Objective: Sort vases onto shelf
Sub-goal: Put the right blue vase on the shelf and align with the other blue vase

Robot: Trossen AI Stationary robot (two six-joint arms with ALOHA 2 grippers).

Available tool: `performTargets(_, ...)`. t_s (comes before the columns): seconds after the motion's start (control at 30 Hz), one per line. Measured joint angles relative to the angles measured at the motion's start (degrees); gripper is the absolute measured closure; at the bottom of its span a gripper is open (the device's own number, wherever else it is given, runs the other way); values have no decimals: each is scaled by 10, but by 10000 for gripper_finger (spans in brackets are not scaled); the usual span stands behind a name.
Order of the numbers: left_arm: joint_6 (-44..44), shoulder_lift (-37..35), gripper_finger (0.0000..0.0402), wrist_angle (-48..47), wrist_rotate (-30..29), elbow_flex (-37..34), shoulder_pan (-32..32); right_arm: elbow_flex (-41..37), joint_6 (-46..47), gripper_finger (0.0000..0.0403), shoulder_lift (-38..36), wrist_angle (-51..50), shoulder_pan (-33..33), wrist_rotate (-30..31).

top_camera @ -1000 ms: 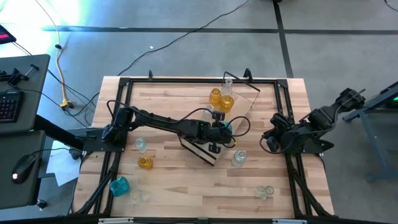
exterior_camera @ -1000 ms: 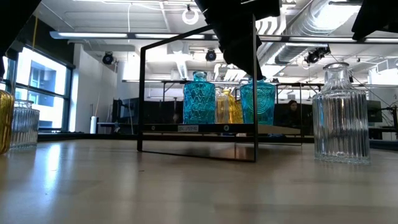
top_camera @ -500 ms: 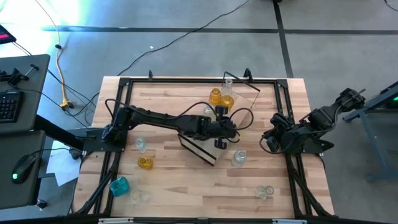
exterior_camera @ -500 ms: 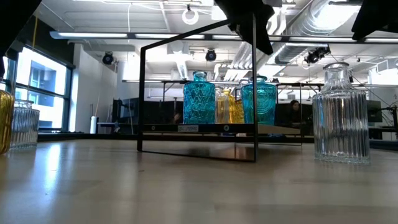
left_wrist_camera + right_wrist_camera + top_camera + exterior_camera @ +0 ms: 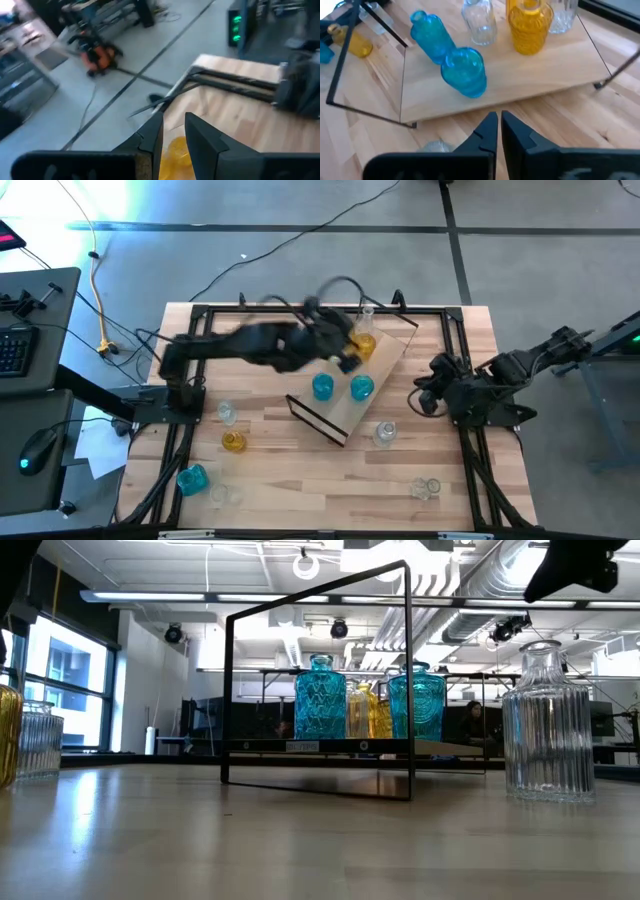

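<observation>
The shelf (image 5: 385, 370) lies aslant at mid-table, its light-wood board on black wire frames. On it stand two teal vases (image 5: 322, 387) (image 5: 361, 388), amber vases (image 5: 530, 25) and clear vases (image 5: 480, 22). More vases stand on the tabletop: clear ones (image 5: 384, 433), an amber one (image 5: 233, 442) and a teal one (image 5: 191, 478). My left gripper (image 5: 173, 132) hangs high over the shelf's far part (image 5: 348, 360), open, with nothing between its fingers. My right gripper (image 5: 495, 120) is shut and empty, off the shelf's right side (image 5: 425, 395).
Black rails (image 5: 300, 310) run along the table's edges. Clear vases stand at the near left (image 5: 218, 495), the left (image 5: 227, 413) and the near right (image 5: 425, 488). Bare wood lies between the shelf and the near edge. Beyond the table's left edge is a desk (image 5: 30, 330).
My left gripper has let go of the right teal vase on the shelf. It has risen well clear and swung toward the table's far edge, rolling as it went. The vase stays upright on the board beside the other teal one.
</observation>
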Motion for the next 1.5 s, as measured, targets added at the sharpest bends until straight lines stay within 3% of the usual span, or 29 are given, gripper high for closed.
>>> performTargets(0.27,-127,-122,341,-225,-55,0,-10,0,-155,402,30,120,-126,-100)
performTargets(0.53,-243,-205,342,-420,-97,-1,-49,0,-229,403,114,225,-259,-214)
performTargets(0.73,-249,-275,341,-423,-101,-70,-99,0,-234,403,175,266,-314,-255)
performTargets(1.03,-399,-442,342,-390,-149,-320,-174,0,-202,403,205,284,-349,-261)
performTargets(1.2,-423,-499,342,-349,-136,-428,-204,0,-166,403,206,246,-357,-251)
performTargets(1.5,-494,-526,342,-336,-148,-510,-213,0,-96,403,215,214,-339,-235)
